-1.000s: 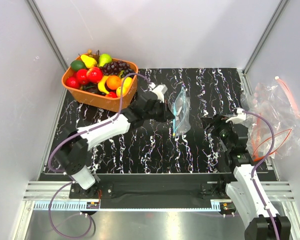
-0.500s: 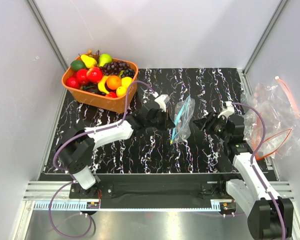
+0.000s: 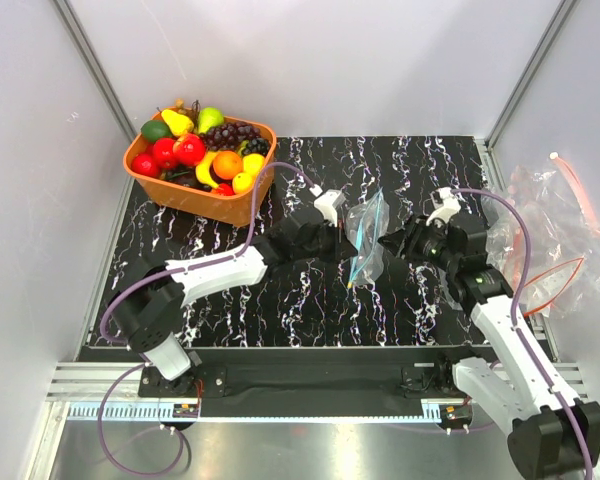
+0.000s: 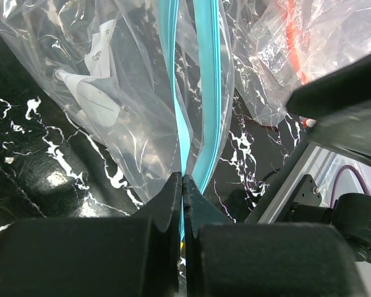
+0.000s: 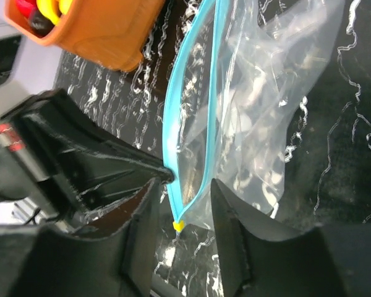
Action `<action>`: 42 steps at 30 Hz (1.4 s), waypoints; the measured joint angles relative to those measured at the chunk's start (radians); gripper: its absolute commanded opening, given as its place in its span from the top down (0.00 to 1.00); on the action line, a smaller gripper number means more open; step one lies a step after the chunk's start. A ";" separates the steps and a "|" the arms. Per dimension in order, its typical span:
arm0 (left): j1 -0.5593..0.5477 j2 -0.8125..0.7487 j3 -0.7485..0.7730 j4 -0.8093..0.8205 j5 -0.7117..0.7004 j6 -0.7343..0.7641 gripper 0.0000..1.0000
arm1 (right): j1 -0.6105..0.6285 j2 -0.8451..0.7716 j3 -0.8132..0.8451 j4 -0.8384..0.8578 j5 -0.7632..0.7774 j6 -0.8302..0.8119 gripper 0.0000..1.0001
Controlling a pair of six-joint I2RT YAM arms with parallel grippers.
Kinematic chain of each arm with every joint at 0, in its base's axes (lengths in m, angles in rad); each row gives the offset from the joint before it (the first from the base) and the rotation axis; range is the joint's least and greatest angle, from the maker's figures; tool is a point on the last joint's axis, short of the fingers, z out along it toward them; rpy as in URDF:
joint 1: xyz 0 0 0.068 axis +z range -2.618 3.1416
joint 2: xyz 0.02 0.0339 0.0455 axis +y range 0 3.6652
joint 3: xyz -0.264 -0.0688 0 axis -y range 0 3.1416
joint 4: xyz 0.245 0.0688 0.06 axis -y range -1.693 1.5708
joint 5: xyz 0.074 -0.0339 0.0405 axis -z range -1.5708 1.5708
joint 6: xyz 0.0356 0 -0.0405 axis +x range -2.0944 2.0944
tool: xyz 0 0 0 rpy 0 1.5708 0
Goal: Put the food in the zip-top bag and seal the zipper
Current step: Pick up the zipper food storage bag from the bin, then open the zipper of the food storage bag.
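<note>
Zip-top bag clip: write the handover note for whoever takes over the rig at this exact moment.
Left claw: shut on the zipper of the zip-top bag, mid-table.
Right claw: open, fingers either side of the bag's zipper end, not gripping.
Food: all in the orange basket at the far left; none in the bag.
Done: bag gripped, mouth partly open.
Left to do: load the fruit, seal the zipper.

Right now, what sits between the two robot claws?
The clear bag, seen from the top camera. The left claw pinches its blue strip; the right claw is open at its other side.
</note>
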 measured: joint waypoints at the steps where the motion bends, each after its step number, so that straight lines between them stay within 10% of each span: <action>1: -0.003 0.000 0.002 0.000 -0.004 0.000 1.00 | 0.007 0.016 0.011 -0.015 0.012 -0.006 0.58; 37: -0.033 0.034 0.026 0.028 -0.033 0.003 1.00 | 0.220 0.365 0.237 -0.203 0.394 -0.108 0.64; 42: -0.033 0.034 0.026 0.028 -0.033 0.011 1.00 | 0.235 0.413 0.254 -0.212 0.460 -0.116 0.80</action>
